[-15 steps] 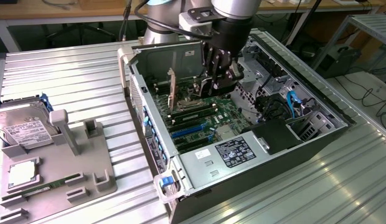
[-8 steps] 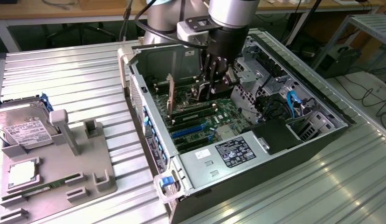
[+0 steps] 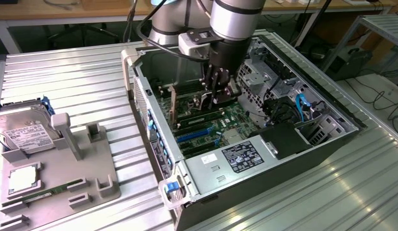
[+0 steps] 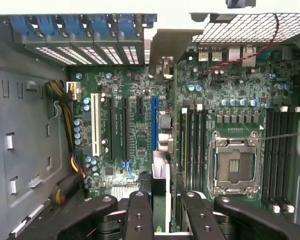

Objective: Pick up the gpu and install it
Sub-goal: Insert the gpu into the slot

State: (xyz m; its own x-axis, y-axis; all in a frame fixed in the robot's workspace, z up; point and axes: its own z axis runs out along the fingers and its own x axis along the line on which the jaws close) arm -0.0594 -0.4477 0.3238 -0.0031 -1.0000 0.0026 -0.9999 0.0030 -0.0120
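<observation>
upright, flat green gpu between black fingers, above ribbed motherboard slots

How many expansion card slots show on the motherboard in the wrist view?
5, side by side: a white slot, two long black slots, a short black slot and a blue slot. The hand and its gpu may hide more.

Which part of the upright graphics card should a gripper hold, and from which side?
Its upper edge, from above: the graphics card stands thin and on edge over the board, so fingers pinch its two flat faces, as the gripper does now.
</observation>
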